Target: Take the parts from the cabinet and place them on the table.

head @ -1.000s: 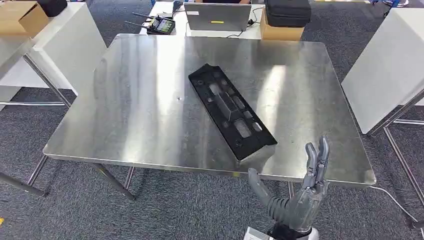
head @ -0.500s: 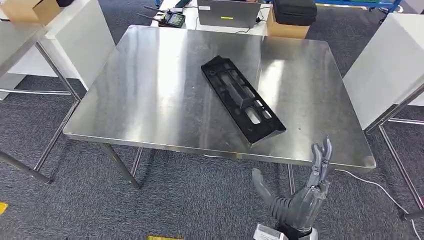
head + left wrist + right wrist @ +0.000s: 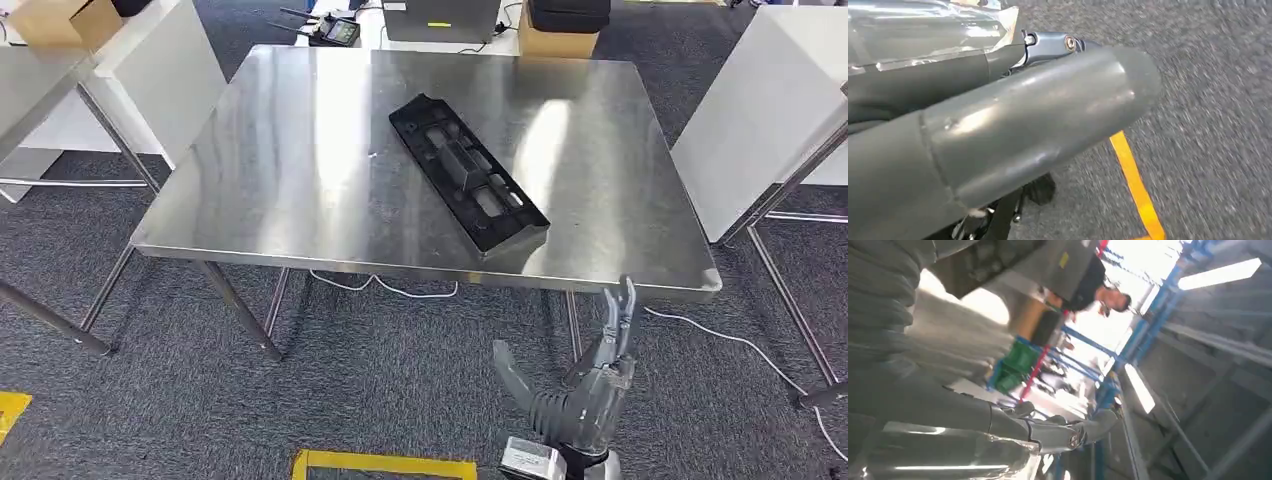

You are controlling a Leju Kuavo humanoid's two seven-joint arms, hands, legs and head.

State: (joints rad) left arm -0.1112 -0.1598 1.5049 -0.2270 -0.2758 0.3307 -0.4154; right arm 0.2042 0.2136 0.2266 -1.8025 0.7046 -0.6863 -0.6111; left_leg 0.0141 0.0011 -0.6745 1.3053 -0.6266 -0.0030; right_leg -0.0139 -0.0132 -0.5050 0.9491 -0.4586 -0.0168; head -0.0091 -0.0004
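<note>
The grey carpet floor (image 3: 380,390) covers the lower part of the head view and carries a yellow tape marking (image 3: 385,463) near the bottom edge.

The steel desk (image 3: 280,190) stands on the floor on metal legs, its polished top reflecting light in bright bands. White panels (image 3: 770,110) stand beside the desk on the right, and a second white desk (image 3: 150,80) stands on the left with a cardboard box (image 3: 60,20) on it.

The black part (image 3: 467,173), a long flat moulded tray with recessed cut-outs, lies diagonally on the desk top, right of centre. One end points toward the far edge, the other toward the near edge. It rests flat on the steel surface and nothing touches it.

Beyond the far edge of the desk are a laptop (image 3: 440,18), a black case (image 3: 568,14) on a brown box, and a handheld controller (image 3: 338,32).

The right hand (image 3: 580,385) is raised below the near edge of the desk, in front of the floor. Its fingers (image 3: 620,320) are extended upward and the thumb is spread to the side; it holds nothing and is well apart from the black part.

The left hand (image 3: 1013,135) appears in the left wrist view as a thick grey thumb above the carpet; whether its fingers are apart or closed cannot be told.

A white cable (image 3: 385,288) lies on the floor under the desk.
</note>
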